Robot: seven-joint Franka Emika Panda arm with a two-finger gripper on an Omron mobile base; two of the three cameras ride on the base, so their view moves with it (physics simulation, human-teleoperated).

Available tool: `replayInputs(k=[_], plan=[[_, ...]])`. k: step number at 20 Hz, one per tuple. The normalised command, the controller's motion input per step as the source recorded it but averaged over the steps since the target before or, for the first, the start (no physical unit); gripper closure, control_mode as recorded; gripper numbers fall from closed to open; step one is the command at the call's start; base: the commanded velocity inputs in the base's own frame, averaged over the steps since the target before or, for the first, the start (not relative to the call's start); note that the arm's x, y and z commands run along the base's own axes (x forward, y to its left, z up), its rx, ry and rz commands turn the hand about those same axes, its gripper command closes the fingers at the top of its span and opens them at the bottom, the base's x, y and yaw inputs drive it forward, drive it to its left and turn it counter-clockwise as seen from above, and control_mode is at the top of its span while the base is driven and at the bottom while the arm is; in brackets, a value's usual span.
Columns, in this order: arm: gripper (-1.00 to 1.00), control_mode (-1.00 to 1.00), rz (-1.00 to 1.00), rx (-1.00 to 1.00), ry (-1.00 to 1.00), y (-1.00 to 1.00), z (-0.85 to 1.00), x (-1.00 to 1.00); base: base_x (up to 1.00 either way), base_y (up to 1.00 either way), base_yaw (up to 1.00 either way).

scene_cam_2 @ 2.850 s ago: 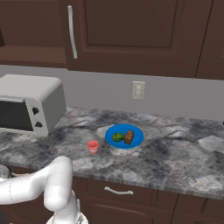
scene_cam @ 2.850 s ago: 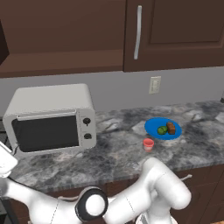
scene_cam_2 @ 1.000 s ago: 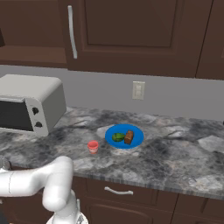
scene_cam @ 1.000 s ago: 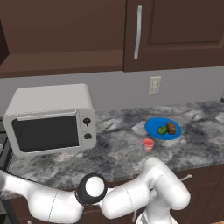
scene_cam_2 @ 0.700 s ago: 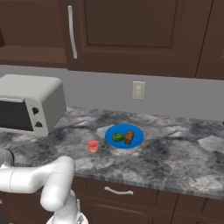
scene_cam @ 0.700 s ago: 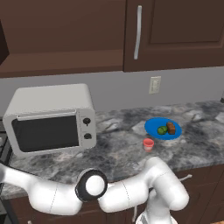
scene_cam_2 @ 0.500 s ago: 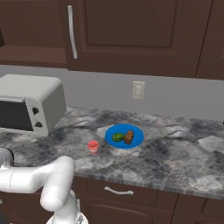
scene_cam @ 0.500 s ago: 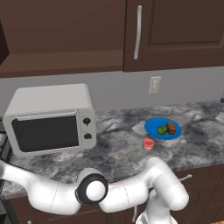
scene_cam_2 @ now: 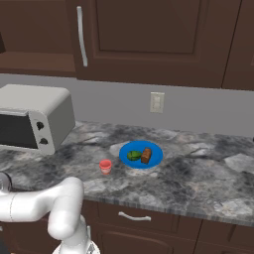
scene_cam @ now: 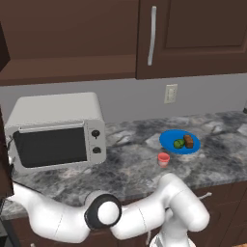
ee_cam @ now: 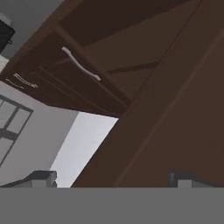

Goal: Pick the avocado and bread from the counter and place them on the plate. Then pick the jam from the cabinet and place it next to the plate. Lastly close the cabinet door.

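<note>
The blue plate [scene_cam: 170, 140] [scene_cam_2: 155, 158] lies on the marbled counter [scene_cam: 125, 169] [scene_cam_2: 198, 183]. On it sit the green avocado [scene_cam: 179, 143] [scene_cam_2: 133, 155] and the brown bread [scene_cam: 188, 141] [scene_cam_2: 146, 155], side by side. The jam [scene_cam: 164, 159] [scene_cam_2: 105, 166] stands on the counter just left of the plate. My arm [scene_cam: 48, 217] reaches off past the left edge. In the hand view my gripper [ee_cam: 116, 179] is open, fingertips [ee_cam: 43, 177] wide apart, close to a dark brown wooden panel [ee_cam: 175, 109]. That panel is the cabinet door. The cabinet [scene_cam: 67, 38] hangs above the microwave.
A grey microwave [scene_cam: 55, 130] [scene_cam_2: 30, 124] stands at the counter's left. A closed upper door with a silver bar handle [scene_cam: 152, 34] [scene_cam_2: 82, 35] hangs above the plate. A wall outlet [scene_cam: 170, 93] is behind it. Brown drawers with silver handles [scene_cam_2: 134, 216] [ee_cam: 81, 63] lie below.
The arm's elbow and forearm have shifted slightly along the lower left. Plate, avocado, bread and jam have not moved.
</note>
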Motion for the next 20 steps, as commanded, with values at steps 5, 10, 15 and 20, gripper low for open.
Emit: replayInputs(k=[5, 10, 15, 20], plan=[[-1.0, -1.0, 0.01, 0.23, -0.1, -0.87, 0.1, -0.25, 0.0, 0.0, 0.0], [-1.0, -1.0, 0.02, 0.23, -0.08, -0.91, 0.15, -0.1, 0.0, 0.0, 0.0], [-1.0, -1.0, 0.03, 0.21, -0.03, -0.81, 0.11, -0.02, 0.0, 0.0, 0.0], [-1.0, -1.0, 0.12, 0.2, 0.0, -0.69, 0.0, -0.01, 0.0, 0.0, 0.0]])
